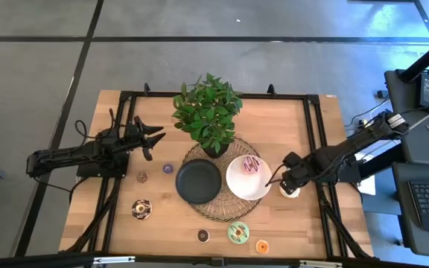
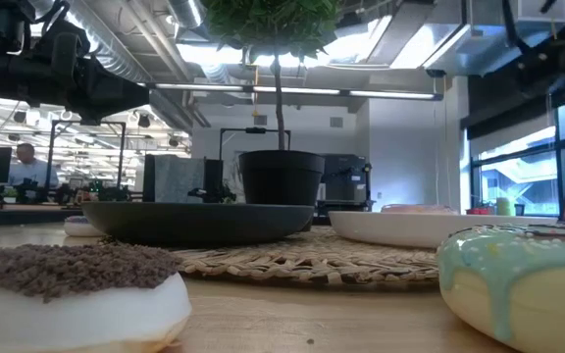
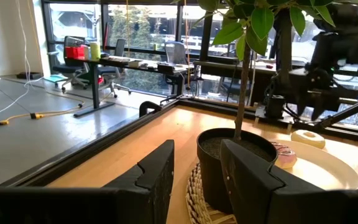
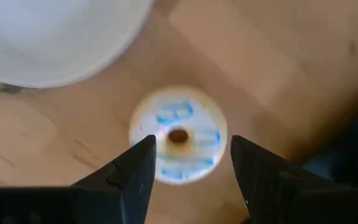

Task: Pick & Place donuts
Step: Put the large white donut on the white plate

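My right gripper (image 1: 287, 181) (image 4: 191, 142) hovers open over a cream donut with blue stripes (image 4: 178, 135) (image 1: 290, 192), which lies flat on the wood just right of the white plate (image 1: 238, 187). Its fingers are well above the donut without touching it. A pink donut (image 1: 252, 164) lies on the white plate. Other donuts lie flat on the table: purple (image 1: 167, 169), small brown (image 1: 142, 177), brown-sprinkled (image 1: 141, 209) (image 2: 67, 289), dark brown (image 1: 203, 235), green (image 1: 238, 233) (image 2: 528, 284) and orange (image 1: 262, 246). My left gripper (image 1: 155, 138) (image 3: 196, 149) waits open at the table's left.
A round black plate (image 1: 198, 181) and the white plate sit on a woven mat (image 1: 218, 212) at the table's middle. A potted plant (image 1: 208, 112) stands behind them, its pot (image 3: 229, 155) close in front of my left gripper. Bare wood lies along the near and right edges.
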